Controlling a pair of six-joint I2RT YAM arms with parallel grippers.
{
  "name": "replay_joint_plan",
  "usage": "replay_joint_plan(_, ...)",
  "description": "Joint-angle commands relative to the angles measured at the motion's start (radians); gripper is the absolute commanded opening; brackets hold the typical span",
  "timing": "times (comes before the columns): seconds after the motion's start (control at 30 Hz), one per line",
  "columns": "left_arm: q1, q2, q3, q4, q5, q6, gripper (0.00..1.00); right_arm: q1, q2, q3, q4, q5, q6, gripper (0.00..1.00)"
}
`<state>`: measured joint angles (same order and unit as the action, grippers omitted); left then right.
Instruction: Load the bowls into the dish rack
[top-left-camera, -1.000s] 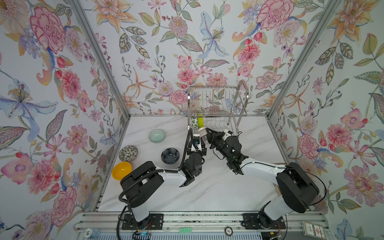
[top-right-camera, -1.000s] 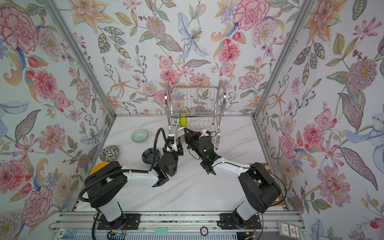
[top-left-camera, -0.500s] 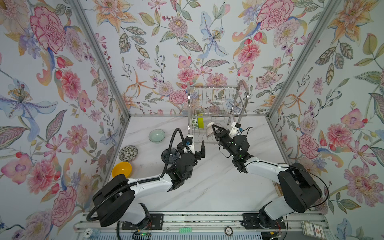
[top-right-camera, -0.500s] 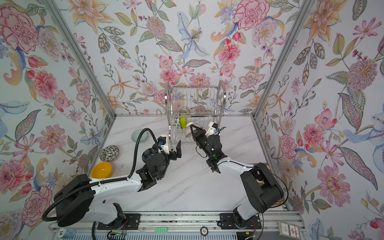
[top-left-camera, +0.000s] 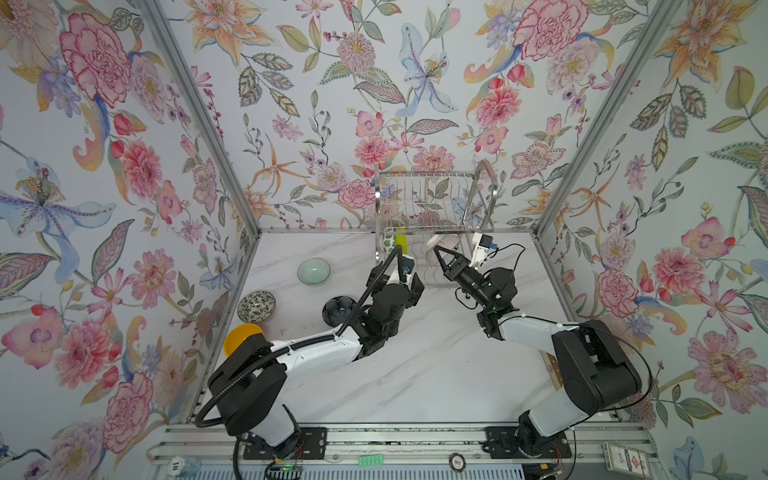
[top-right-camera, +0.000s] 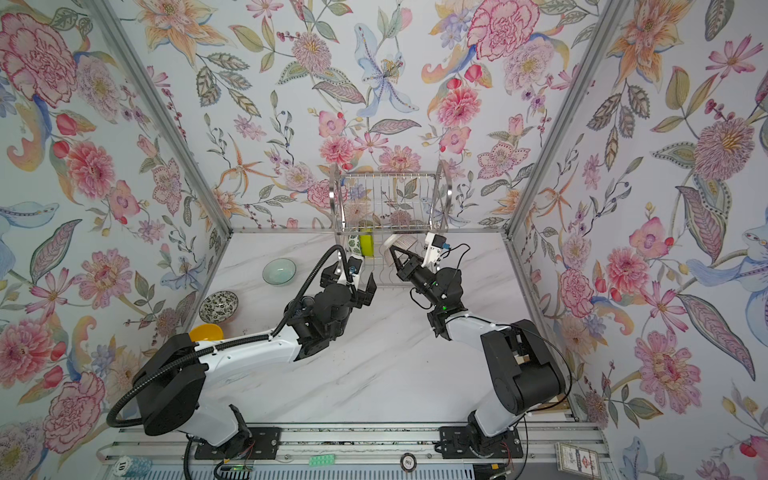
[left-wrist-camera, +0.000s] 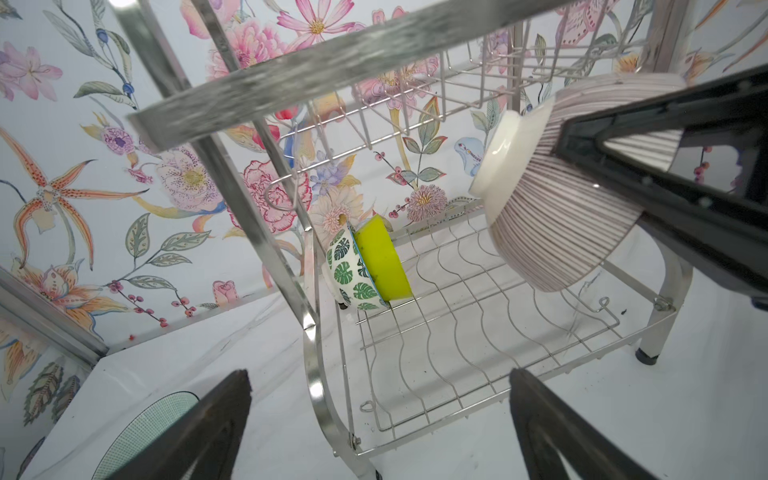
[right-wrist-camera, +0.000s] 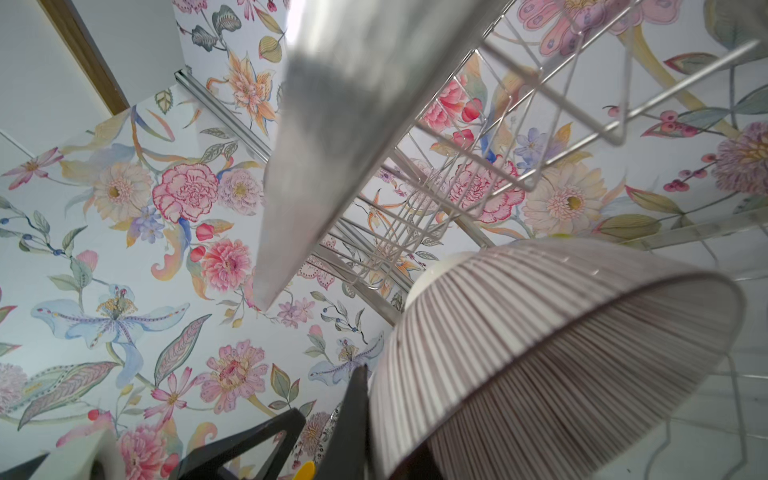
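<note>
Pink striped bowl (left-wrist-camera: 540, 216) hangs inside the dish rack (left-wrist-camera: 478, 328), above the lower tier's wavy wires and under the upper basket. It is tipped on edge, its white foot turned toward the rack's end where the lime green bowl (left-wrist-camera: 382, 262) and the green-leaf bowl (left-wrist-camera: 353, 270) already stand. It appears clear of the wires and well apart from those two. The right gripper (top-left-camera: 441, 253) pinches its wall at the rim, one finger lying across the stripes; the other is presumably inside.

To seat it well, I would bring the rim down into a dip between two wires, hold the same tilt as the standing pair, and let go only once the wires carry it. The rack's upper front bar sits close above, so any withdrawal should be low and straight.

The right arm reaches forward into the rack's open front, wrist angled upward. The left gripper (left-wrist-camera: 380, 376) is spread wide and empty, facing the rack's front edge from just outside. Four more bowls wait on the tabletop beyond the rack's leaf-bowl end.
</note>
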<state>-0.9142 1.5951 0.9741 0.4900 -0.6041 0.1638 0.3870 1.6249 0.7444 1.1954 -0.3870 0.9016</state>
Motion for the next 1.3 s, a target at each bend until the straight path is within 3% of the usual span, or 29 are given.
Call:
replay_joint_plan(0.0, 0.011, 0.032, 0.028, -0.041, 0.011, 0.136, 0.99, -0.006, 0.057, 0.046, 0.146, -0.076, -0.073, 0.00)
replay_joint_plan(0.2, 0.055, 0.047, -0.004, 0.009, 0.030, 0.159, 0.99, -0.009, 0.189, 0.064, 0.278, -0.070, -0.052, 0.00)
replay_joint_plan(0.4, 0.066, 0.110, -0.018, 0.134, -0.029, 0.280, 0.99, -0.022, 0.326, 0.140, 0.354, -0.068, -0.004, 0.00)
replay_joint_plan(0.57, 0.066, 0.147, -0.017, 0.139, -0.028, 0.271, 0.99, -0.041, 0.410, 0.209, 0.349, -0.081, 0.004, 0.00)
replay_joint_plan(0.8, 0.098, 0.128, -0.006, 0.068, -0.006, 0.167, 0.99, -0.052, 0.515, 0.316, 0.323, -0.095, 0.015, 0.00)
replay_joint_plan(1.27, 0.115, 0.123, -0.017, 0.061, 0.004, 0.148, 0.99, -0.045, 0.676, 0.564, 0.198, -0.081, 0.016, 0.00)
